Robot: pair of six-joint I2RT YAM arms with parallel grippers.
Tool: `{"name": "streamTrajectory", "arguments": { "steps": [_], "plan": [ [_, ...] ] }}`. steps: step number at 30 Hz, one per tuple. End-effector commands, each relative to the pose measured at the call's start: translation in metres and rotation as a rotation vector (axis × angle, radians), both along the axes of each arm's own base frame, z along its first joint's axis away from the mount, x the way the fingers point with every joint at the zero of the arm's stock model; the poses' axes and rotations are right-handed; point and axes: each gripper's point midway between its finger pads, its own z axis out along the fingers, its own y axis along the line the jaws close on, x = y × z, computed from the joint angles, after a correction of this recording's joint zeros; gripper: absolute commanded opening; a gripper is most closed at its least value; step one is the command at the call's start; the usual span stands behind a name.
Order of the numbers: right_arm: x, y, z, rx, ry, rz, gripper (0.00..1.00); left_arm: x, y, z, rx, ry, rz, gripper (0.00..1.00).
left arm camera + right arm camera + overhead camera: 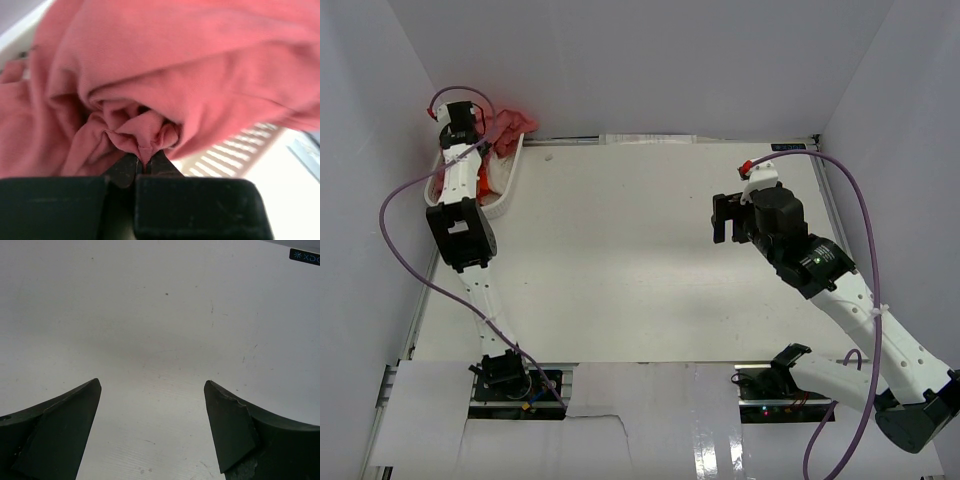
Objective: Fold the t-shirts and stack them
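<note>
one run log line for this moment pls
left jaws: shut on pink t-shirt at basket | right jaws: open over table | folding: not started

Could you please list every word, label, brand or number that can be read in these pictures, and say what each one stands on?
"XDC" or "XDO", after a small star sign, cut off by the frame edge: pale letters on a dark label in the top right corner of the right wrist view, beyond the white table.
Top view: nothing readable.
Left wrist view: no text, only the pink t-shirt pinched in the left gripper.
</note>
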Motion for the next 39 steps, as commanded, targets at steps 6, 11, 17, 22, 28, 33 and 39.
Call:
{"name": "streamTrajectory", "arguments": {
  "steps": [6,11,17,22,28,33,39],
  "plan": [
    [-0.001,0.008,0.029,0.111,-0.051,0.019,0.9,-0.035,-0.16,0.27,-0.133,-0.535,-0.514,0.0],
    [-0.008,0.007,0.043,0.154,-0.075,0.026,0.9,-0.135,-0.281,0.349,-0.615,-0.706,-1.076,0.0],
    [-0.016,0.005,0.042,0.174,-0.062,0.028,0.9,-0.261,-0.313,0.361,-0.562,-0.769,-1.29,0.0],
    [-0.017,0.01,0.038,0.186,-0.038,0.044,0.9,-0.275,-0.293,0.343,-0.435,-0.719,-1.125,0.0],
    [-0.016,0.022,0.033,0.201,0.001,0.084,0.9,-0.276,-0.305,0.313,-0.553,-0.646,-1.178,0.0],
    [-0.028,0.053,0.029,0.273,0.013,0.254,0.9,-0.278,-0.31,0.311,-0.592,-0.63,-1.214,0.0],
    [-0.043,0.094,0.029,0.393,0.021,0.481,0.9,-0.283,-0.311,0.316,-0.593,-0.637,-1.23,0.0]
  ]
}}
